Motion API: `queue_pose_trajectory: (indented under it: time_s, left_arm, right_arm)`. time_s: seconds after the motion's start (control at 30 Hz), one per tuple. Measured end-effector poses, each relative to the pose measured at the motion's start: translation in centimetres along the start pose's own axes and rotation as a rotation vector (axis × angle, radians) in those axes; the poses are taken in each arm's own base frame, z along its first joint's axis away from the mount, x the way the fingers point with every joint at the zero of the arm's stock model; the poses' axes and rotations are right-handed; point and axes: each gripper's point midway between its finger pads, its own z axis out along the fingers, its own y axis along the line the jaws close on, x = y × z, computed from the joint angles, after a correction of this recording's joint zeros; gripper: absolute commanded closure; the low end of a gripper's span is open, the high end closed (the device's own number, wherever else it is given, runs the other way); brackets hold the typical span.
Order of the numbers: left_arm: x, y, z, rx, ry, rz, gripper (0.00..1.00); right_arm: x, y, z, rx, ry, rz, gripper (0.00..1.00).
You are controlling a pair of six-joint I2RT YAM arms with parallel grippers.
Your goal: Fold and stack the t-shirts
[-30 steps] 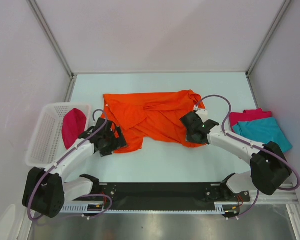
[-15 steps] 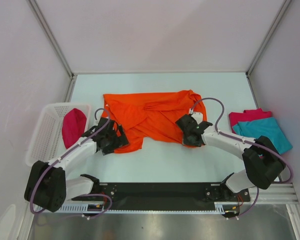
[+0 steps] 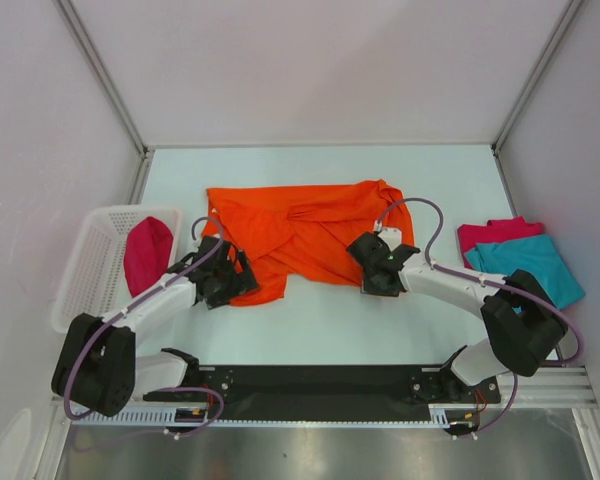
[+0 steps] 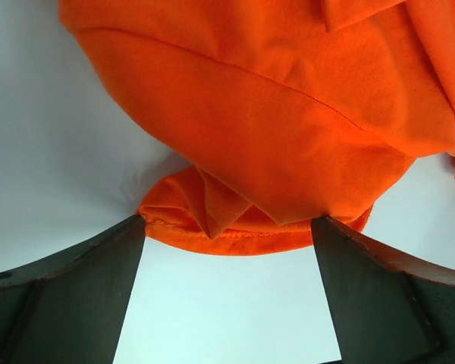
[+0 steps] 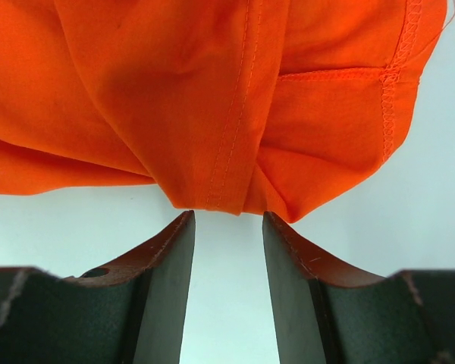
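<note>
Orange t-shirt (image 3: 305, 235) lies spread but rumpled across the middle of the pale worktop (image 3: 320, 325), wider than it is deep, with creases running through it. The left tool (image 4: 229, 220) sits at the shirt's near left corner. Its 2 fingers stand wide apart, and a bunched bit of hem lies right at their tips, not pinched. The right tool (image 5: 228, 215) sits at the near right corner, its fingers parted by a narrower gap with bare worktop showing between them. A folded point of seamed cloth lies just at the tips, and I see no grip on it. Off to the left, a white mesh basket (image 3: 85, 275) rests at the worktop's edge with 1 crimson t-shirt (image 3: 147, 255) bundled inside. On the far right, a teal t-shirt (image 3: 525, 262) lies folded flat on top of a pink-red t-shirt (image 3: 495, 232), whose far edge sticks out from under it. That pile is well apart from the orange one.
</note>
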Motion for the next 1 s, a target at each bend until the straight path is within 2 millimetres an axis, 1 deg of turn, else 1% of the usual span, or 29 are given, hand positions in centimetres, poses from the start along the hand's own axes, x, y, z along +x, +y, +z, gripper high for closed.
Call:
queue_pose_trajectory:
  time_s: [0.3,0.37,0.4,0.47,0.5,0.57,0.6,0.67,0.7,0.73,0.8,0.87,0.97,1.0]
  left_arm:
    - [-0.2,-0.4,0.1,0.031,-0.021,0.001,0.06]
    - [-0.3,-0.5,0.1,0.037,-0.024,0.002,0.07]
    - [-0.3,-0.6,0.2,0.041,-0.024,0.002,0.10]
    - [-0.3,-0.7,0.2,0.048,-0.028,0.003,0.15]
    - [-0.3,-0.7,0.3,0.050,-0.028,0.005,0.21]
    - [-0.4,-0.7,0.4,0.052,-0.031,0.010,0.30]
    - [-0.4,-0.8,0.5,0.059,-0.033,0.011,0.45]
    - [-0.4,-1.0,0.7,0.068,-0.034,0.013,0.61]
    - [-0.3,-1.0,0.9,0.073,-0.029,0.013,0.79]
    - [0.0,-1.0,1.0,0.074,-0.018,0.017,0.87]
    - [0.3,-0.8,1.2,0.070,-0.008,0.021,1.00]
    - [0.5,-0.8,1.3,0.072,0.002,0.023,1.00]
    - [0.5,-0.9,1.4,0.075,0.005,0.023,1.00]
    - [0.5,-0.9,1.4,0.077,0.006,0.023,1.00]
  right_arm:
    - [0.7,0.1,0.4,0.015,0.017,-0.009,0.55]
    - [0.8,0.0,0.6,0.024,0.022,-0.014,0.58]
    - [0.9,0.0,0.8,0.030,0.025,-0.017,0.62]
    - [1.0,0.2,0.9,0.034,0.029,-0.021,0.65]
    - [1.0,0.3,1.0,0.035,0.030,-0.025,0.69]
    - [0.8,0.7,1.0,0.033,0.030,-0.028,0.73]
    - [0.7,0.9,1.0,0.031,0.027,-0.031,0.75]
    - [0.5,1.3,1.0,0.030,0.022,-0.036,0.77]
    - [0.5,1.4,1.0,0.029,0.021,-0.038,0.78]
    - [0.5,1.5,1.1,0.029,0.021,-0.040,0.80]
    - [0.6,1.6,1.1,0.031,0.022,-0.043,0.83]
    - [0.6,1.6,1.2,0.034,0.022,-0.045,0.86]
    - [0.6,1.5,1.2,0.040,0.020,-0.047,0.98]
    - [0.6,1.4,1.2,0.042,0.019,-0.047,1.00]
